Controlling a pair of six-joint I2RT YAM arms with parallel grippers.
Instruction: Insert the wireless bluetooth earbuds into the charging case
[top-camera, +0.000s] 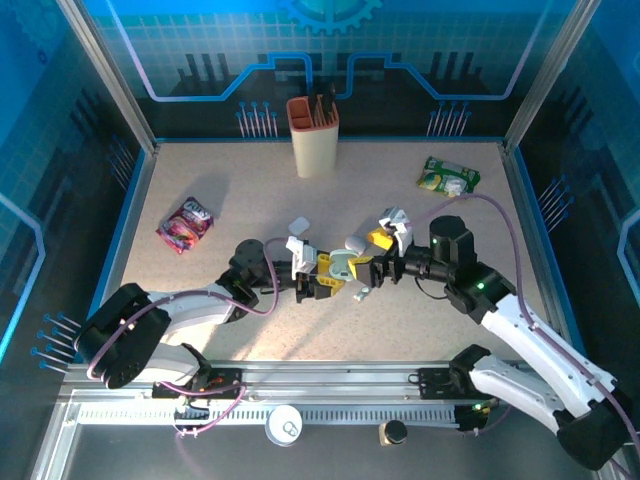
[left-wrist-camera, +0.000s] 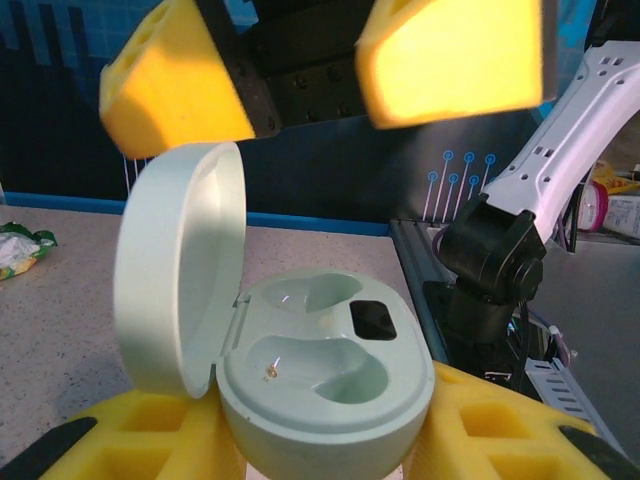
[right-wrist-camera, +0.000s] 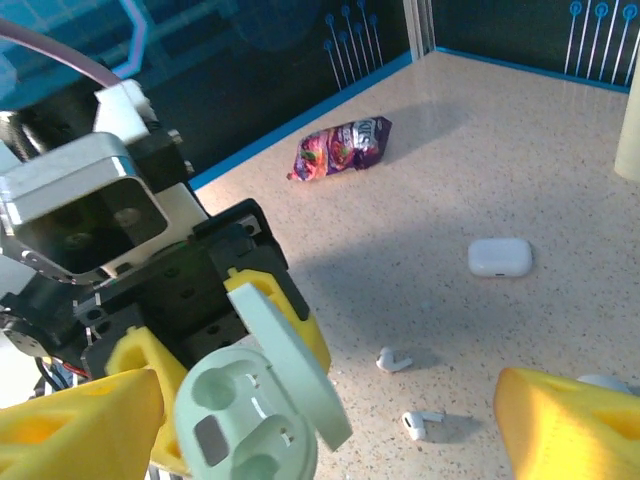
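the case (left-wrist-camera: 330, 390) is a pale mint pebble, clamped at its base between the yellow pads (left-wrist-camera: 130, 430) of the left pincer (left-wrist-camera: 310, 428). its lid (left-wrist-camera: 180, 280) stands open, hinged up along one side. both moulded wells inside are empty, with a small dark rectangle set beside them. two white stemmed earbuds (right-wrist-camera: 393, 360) lie on their sides on the speckled tabletop (right-wrist-camera: 520, 150), near each other and apart from the case.

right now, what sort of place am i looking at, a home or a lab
Most likely a robot lab work cell, not a home: a speckled table boxed in by metal frame posts and blue printed panels, with a left arm and right arm bolted to a rail at its near edge.
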